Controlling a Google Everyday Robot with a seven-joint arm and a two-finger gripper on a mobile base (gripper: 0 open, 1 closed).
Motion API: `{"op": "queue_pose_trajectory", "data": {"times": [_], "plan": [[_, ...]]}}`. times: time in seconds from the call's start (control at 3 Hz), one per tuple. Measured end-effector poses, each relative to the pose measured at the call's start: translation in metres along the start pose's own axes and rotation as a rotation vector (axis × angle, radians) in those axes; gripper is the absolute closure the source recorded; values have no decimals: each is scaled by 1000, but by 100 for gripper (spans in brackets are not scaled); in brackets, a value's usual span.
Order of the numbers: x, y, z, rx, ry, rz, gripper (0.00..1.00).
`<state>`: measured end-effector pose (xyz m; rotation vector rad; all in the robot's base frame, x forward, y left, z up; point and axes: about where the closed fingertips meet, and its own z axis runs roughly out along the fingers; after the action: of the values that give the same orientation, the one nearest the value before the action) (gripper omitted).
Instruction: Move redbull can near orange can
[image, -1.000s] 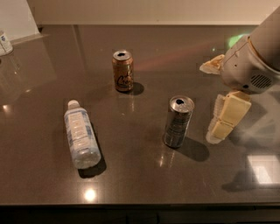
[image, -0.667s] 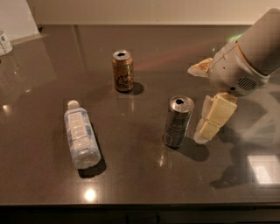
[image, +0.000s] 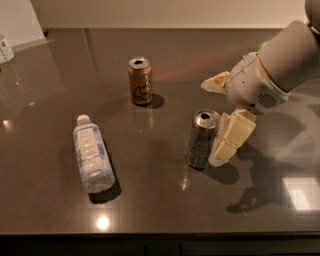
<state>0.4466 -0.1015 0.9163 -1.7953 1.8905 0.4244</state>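
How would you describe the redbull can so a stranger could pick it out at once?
On the dark table, look right of centre, where the robot's open gripper sits beside a can. That redbull can stands upright, slim, tall and silver-grey with dark markings, unlike the shorter orange can behind-left and the water bottle lying flat.

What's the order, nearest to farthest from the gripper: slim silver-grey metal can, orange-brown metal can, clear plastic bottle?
The gripper is open, right of centre.
1. Slim silver-grey can: just beside the gripper.
2. Orange-brown can: farther back, left.
3. Clear plastic bottle: lying flat, far left.
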Motion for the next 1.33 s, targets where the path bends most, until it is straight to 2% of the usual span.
{"op": "queue_pose_trajectory", "data": {"times": [0.33,1.0,1.33], "plan": [[3,0,2,-6,-16,-4,17],[6,0,0,-14,-33,-8,64],[-5,-8,-2,-2,-26,-3,95]]}}
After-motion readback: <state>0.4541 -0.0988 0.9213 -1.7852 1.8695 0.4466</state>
